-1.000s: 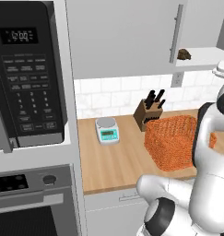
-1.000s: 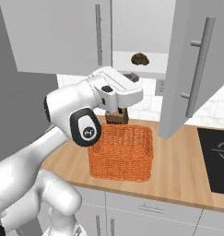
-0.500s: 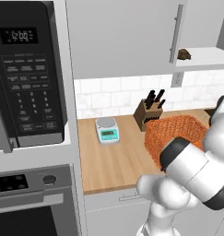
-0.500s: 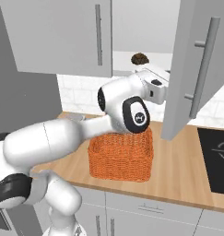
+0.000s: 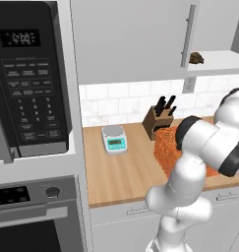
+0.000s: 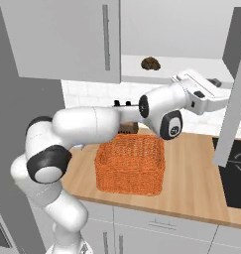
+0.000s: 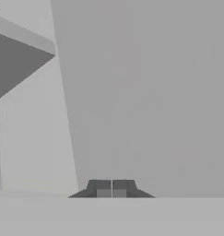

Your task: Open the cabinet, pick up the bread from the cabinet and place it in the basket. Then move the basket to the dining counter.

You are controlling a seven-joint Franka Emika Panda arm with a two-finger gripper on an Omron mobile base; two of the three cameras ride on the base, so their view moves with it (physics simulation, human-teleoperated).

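The dark brown lumpy bread roll (image 6: 150, 63) sits on the cabinet's white inner shelf (image 6: 191, 66); the orange woven wicker basket (image 6: 131, 163) holds nothing. The end effector (image 7: 111, 188), fingertips pressed together and holding nothing, has swung right toward the open door.

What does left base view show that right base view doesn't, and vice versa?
Left base view alone: the black microwave with its keypad, the oven below it, a small white kitchen scale with a teal display on the wooden counter.

Right base view alone: the black cooktop at the counter's right end, and the white hand reaching towards the swung-open light grey cabinet door.

Both: the small dark brown lumpy bread roll on the cabinet's white shelf, the orange woven wicker basket, the brown wooden knife block, and the white arm.
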